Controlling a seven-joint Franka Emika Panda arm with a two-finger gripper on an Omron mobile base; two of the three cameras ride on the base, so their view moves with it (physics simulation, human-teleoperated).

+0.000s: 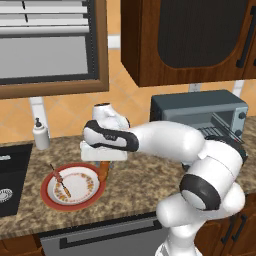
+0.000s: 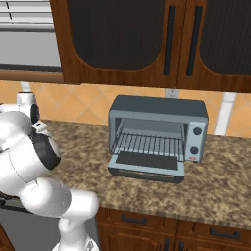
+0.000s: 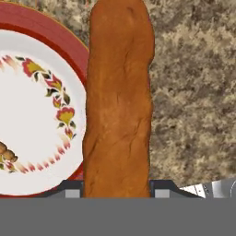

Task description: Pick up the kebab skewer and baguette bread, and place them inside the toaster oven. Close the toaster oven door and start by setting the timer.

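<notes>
The fingers point(image 3: 117, 193) are closed narrowly on the orange-brown, crusty, finger-shaped baguette bread point(image 3: 119, 101), which runs up the middle of the hand view over the red rim of a round white plate point(image 3: 41, 27) with a floral band. In the left base view's lower left, the thin kebab skewer point(image 1: 59, 181) lies on that plate. The speckled brown granite table point(image 2: 220, 181) carries a blue-grey toaster oven point(image 2: 159, 135), its door point(image 2: 146, 165) dropped open, wire rack showing.
</notes>
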